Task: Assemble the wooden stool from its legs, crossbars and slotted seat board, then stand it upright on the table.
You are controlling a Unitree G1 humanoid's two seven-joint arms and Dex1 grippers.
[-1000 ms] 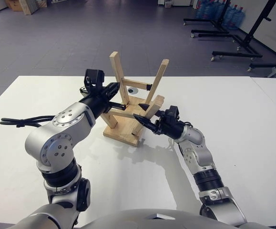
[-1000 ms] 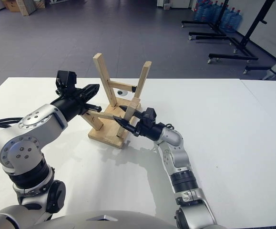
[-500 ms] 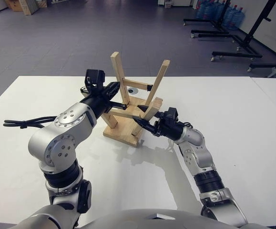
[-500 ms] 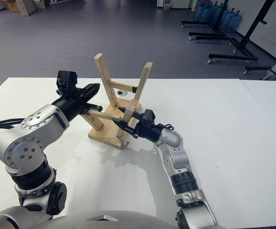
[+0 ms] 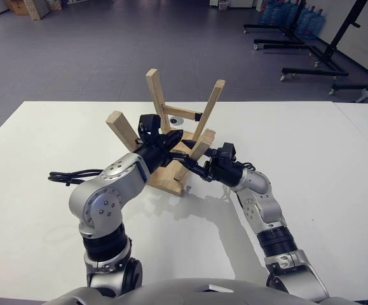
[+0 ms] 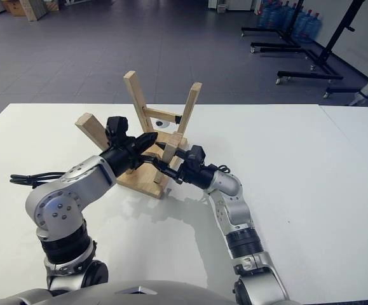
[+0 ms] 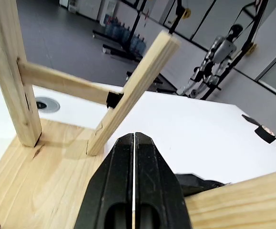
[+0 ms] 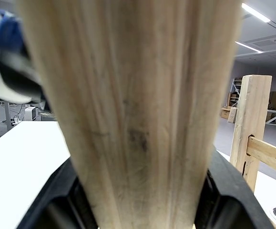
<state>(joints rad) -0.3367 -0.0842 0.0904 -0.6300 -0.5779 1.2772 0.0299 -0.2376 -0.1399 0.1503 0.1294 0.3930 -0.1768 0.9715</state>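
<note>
The wooden stool lies upside down on the white table, its seat board (image 5: 163,178) flat and its legs pointing up. Two far legs (image 5: 159,101) are joined by a crossbar (image 5: 182,113). The near left leg (image 5: 121,129) leans outward. My left gripper (image 5: 176,135) is shut and empty above the seat board (image 7: 42,167), between the legs. My right gripper (image 5: 194,167) is shut on the near right leg (image 5: 201,144), up near its free end. In the right wrist view that leg (image 8: 138,119) sits between the dark fingers (image 8: 66,200).
A black cable (image 5: 69,176) trails over the table on the left. A round grommet (image 5: 177,120) sits in the tabletop behind the stool. There is bare table (image 5: 311,152) to the right and in front. Black stands (image 5: 311,67) are on the floor beyond the far edge.
My left arm has swung in from the stool's left side to over the seat board, uncovering the near left leg. Its fingers have stayed shut. The right gripper has kept its hold.
</note>
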